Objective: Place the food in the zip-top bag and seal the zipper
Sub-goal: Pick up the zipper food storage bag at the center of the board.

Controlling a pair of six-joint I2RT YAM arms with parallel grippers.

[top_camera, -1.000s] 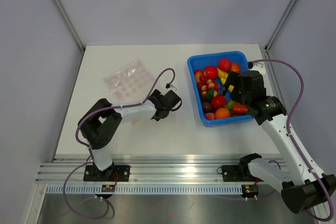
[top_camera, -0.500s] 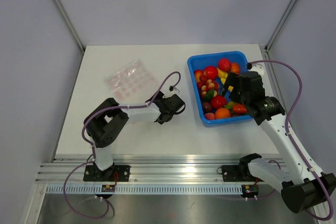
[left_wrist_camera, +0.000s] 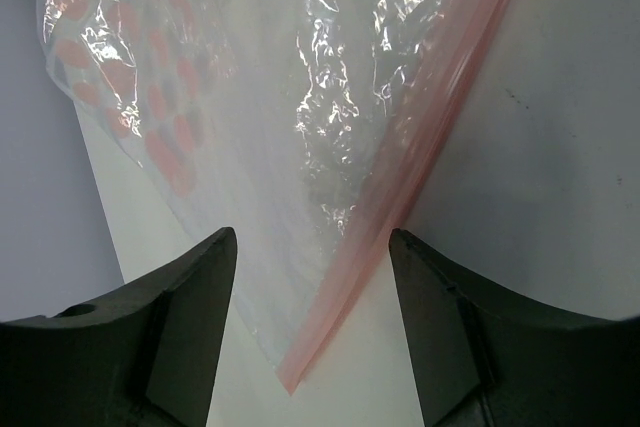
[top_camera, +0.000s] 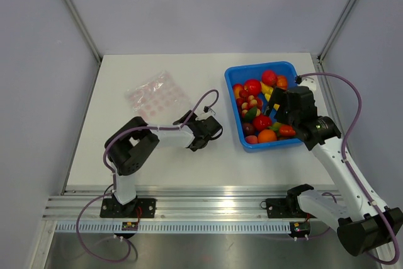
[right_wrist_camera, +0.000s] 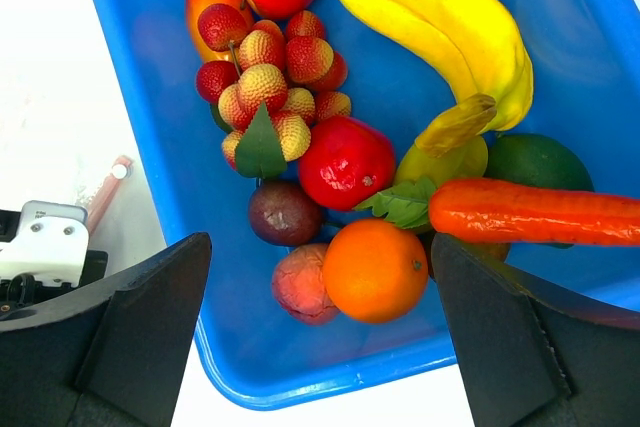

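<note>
The zip-top bag (top_camera: 157, 96) lies flat on the table at the back left, clear with pink dots. In the left wrist view its pink zipper (left_wrist_camera: 430, 127) runs diagonally, and the bag's near corner (left_wrist_camera: 292, 375) lies in line with the gap between the fingers. My left gripper (top_camera: 211, 130) (left_wrist_camera: 310, 247) is open and holds nothing. The food fills the blue tray (top_camera: 234, 75): banana (right_wrist_camera: 440, 7), carrot (right_wrist_camera: 540, 212), orange (right_wrist_camera: 375, 269), red fruit (right_wrist_camera: 345, 162), lychee bunch (right_wrist_camera: 270, 67). My right gripper (top_camera: 275, 108) (right_wrist_camera: 320, 247) is open above the tray's middle, behind the orange.
The tray's left wall (right_wrist_camera: 140, 97) stands between the food and the left gripper's white housing (right_wrist_camera: 40, 242). A purple fruit (right_wrist_camera: 283, 212) and a pinkish fruit (right_wrist_camera: 308, 282) lie by the tray's near corner. Grey walls enclose the table on three sides.
My left gripper has turned a little in place, with its elbow shifting right. The right arm and the food have not moved.
</note>
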